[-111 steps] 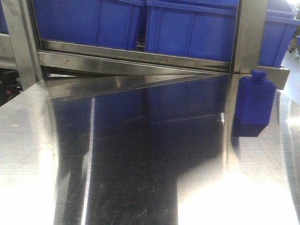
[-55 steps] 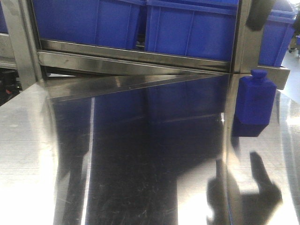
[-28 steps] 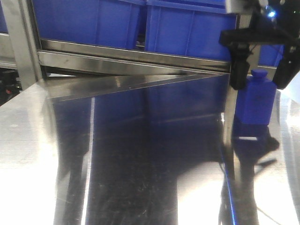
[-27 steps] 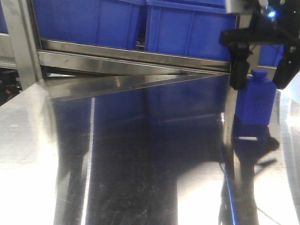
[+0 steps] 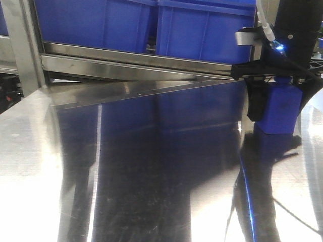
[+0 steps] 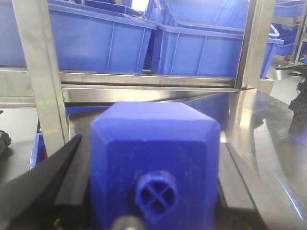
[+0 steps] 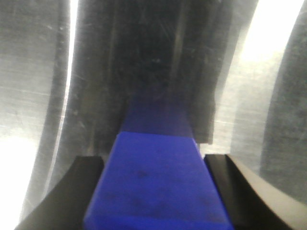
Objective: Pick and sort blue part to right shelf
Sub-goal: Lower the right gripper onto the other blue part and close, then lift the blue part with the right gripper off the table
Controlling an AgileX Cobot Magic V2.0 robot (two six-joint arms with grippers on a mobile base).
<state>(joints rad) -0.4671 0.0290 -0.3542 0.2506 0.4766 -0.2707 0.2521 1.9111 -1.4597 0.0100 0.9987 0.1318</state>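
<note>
Only at the pick, seemingly: right gripper low around the small squat blue plastic block standing on the shiny steel table, fingers flanking both sides, clamped or not impossible to tell. Yet to come: lifting and placing on the right shelf. In the left gripper, gripped between the black fingers, a second blue block.
</note>
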